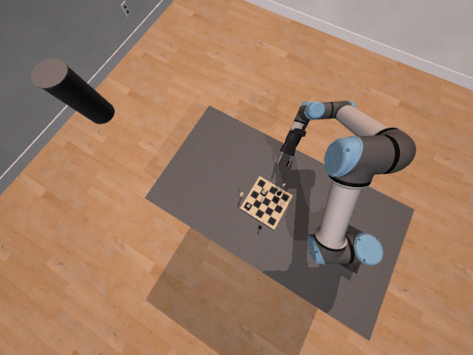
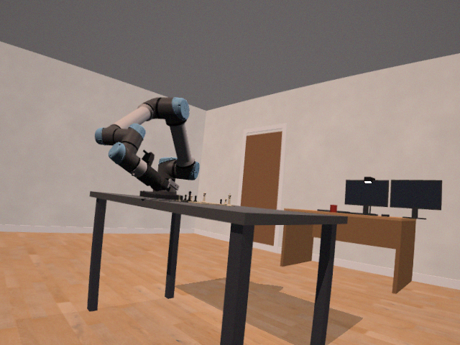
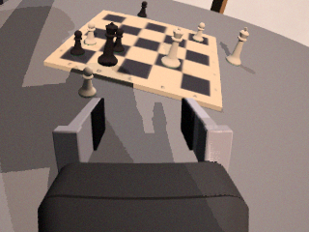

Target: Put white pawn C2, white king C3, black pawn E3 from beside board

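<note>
My gripper (image 1: pixel 283 164) (image 3: pixel 142 114) is open and empty, tilted, above the table beside the board (image 1: pixel 256 217) (image 3: pixel 154 87). The loose white pawn (image 1: pixel 284 184) (image 3: pixel 87 84) stands upright on the table close to the board's near edge in the wrist view, ahead of the left finger. The loose white king (image 1: pixel 241 194) (image 3: pixel 237 49) stands upright off the board's right side in the wrist view. The loose black pawn (image 1: pixel 259 227) (image 3: pixel 143 10) stands beyond the board's far edge in the wrist view. The board's letters and digits are too small to read.
On the board, a tall black piece (image 3: pixel 109 48) stands near two black pawns (image 3: pixel 77 44) (image 3: pixel 119 43) and a white pawn (image 3: pixel 90 36). A tall white piece (image 3: pixel 172 52) and another white pawn (image 3: pixel 199 34) stand on the right part. The arm's base stands on the table.
</note>
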Available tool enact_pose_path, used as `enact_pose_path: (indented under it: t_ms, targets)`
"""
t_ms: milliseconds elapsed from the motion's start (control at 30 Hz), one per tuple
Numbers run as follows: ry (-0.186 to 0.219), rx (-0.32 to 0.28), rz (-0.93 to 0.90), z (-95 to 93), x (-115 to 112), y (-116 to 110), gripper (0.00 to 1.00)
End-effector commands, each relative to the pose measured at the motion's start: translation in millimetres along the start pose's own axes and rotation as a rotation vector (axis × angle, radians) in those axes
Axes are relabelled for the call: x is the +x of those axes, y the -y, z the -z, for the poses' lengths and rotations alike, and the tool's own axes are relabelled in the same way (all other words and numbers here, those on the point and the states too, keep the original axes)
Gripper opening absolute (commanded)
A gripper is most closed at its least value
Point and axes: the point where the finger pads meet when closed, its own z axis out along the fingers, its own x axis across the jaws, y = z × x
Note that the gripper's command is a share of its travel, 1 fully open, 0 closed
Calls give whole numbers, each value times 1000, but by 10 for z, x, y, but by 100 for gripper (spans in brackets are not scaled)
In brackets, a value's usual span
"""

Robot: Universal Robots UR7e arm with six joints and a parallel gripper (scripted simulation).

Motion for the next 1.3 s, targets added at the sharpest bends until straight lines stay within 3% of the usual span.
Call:
enact_pose_path:
  t_ms: [0, 500, 633, 867, 1267]
  targets:
    - [0, -1, 1, 5, 2, 4, 100]
    - [0, -1, 1, 17, 8, 31, 100]
    - [0, -1, 1, 81, 33, 164, 100]
    - [0, -1, 1, 283, 114, 582, 100]
    - [0, -1, 1, 389, 156, 804, 100]
